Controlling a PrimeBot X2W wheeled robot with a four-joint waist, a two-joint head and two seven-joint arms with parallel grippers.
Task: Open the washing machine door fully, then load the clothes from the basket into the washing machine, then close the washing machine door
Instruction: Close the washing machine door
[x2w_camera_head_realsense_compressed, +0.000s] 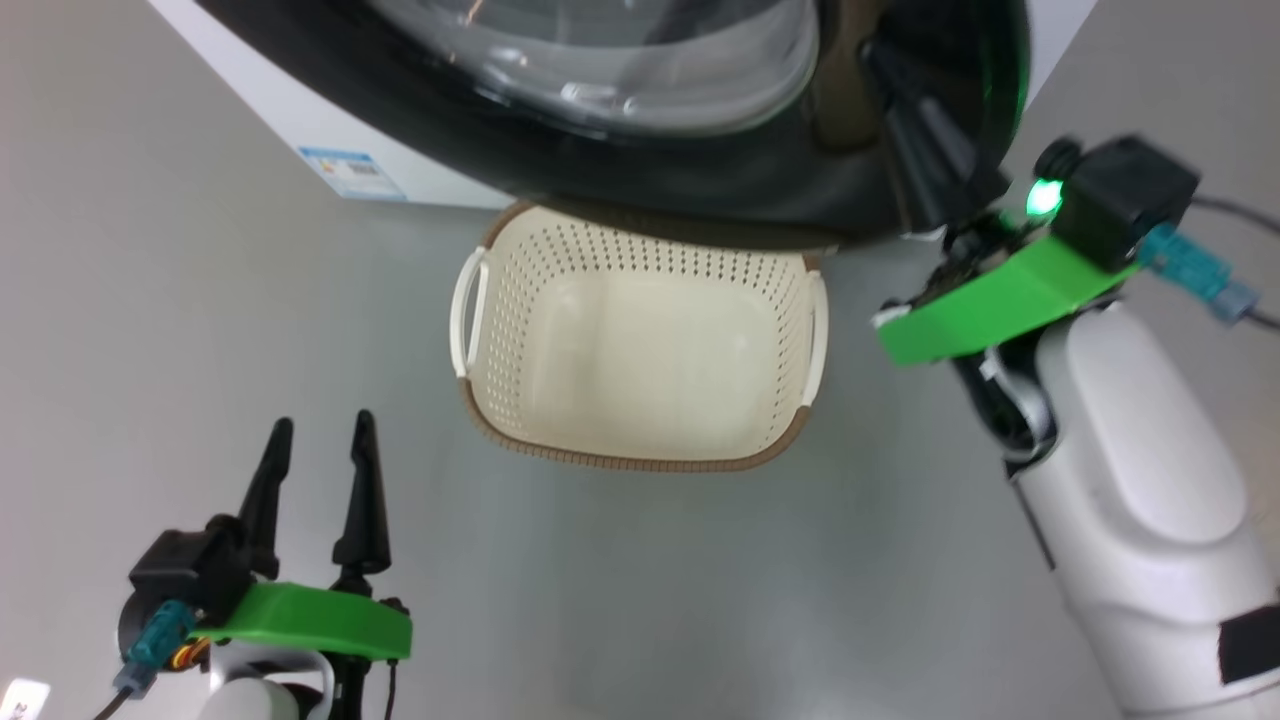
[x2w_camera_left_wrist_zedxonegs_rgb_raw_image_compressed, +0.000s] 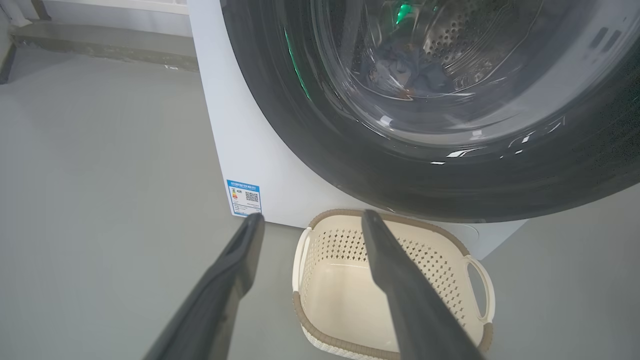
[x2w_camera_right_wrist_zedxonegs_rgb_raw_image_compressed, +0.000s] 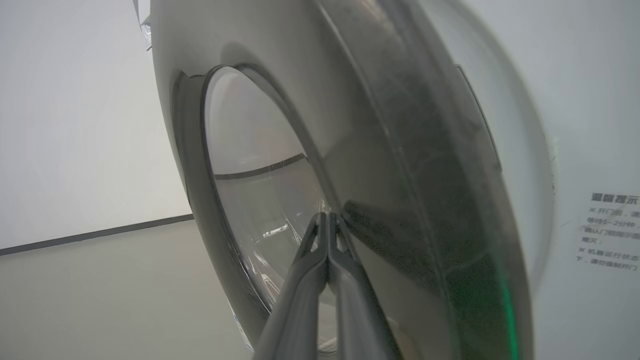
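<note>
On grey floor (x2w_camera_head_realsense_compressed: 150, 350), one basket (x2w_camera_head_realsense_compressed: 620, 461); above, one washing machine door (x2w_camera_head_realsense_compressed: 700, 190)

Washer (x2w_camera_left_wrist_zedxonegs_rgb_raw_image_compressed: 235, 125) body white; label (x2w_camera_left_wrist_zedxonegs_rgb_raw_image_compressed: 244, 198) blue with a white printed panel. Door (x2w_camera_left_wrist_zedxonegs_rgb_raw_image_compressed: 350, 175) rim glossy black, centre clear glass, green glow reflected on the rim. Drum (x2w_camera_left_wrist_zedxonegs_rgb_raw_image_compressed: 455, 35) steel, dotted with holes. Clothes (x2w_camera_left_wrist_zedxonegs_rgb_raw_image_compressed: 400, 75) behind the glass: dull blue, an orange-brown spot. Basket (x2w_camera_head_realsense_compressed: 600, 250) cream, walls a grid of small holes, rim brown woven-look, handles white. Floor (x2w_camera_head_realsense_compressed: 150, 300) plain grey. Left hand (x2w_camera_head_realsense_compressed: 323, 420) and right hand (x2w_camera_right_wrist_zedxonegs_rgb_raw_image_compressed: 327, 216) dark grey-black; bracket (x2w_camera_head_realsense_compressed: 310, 620) bright green; forearm (x2w_camera_head_realsense_compressed: 1130, 450) white.
</note>
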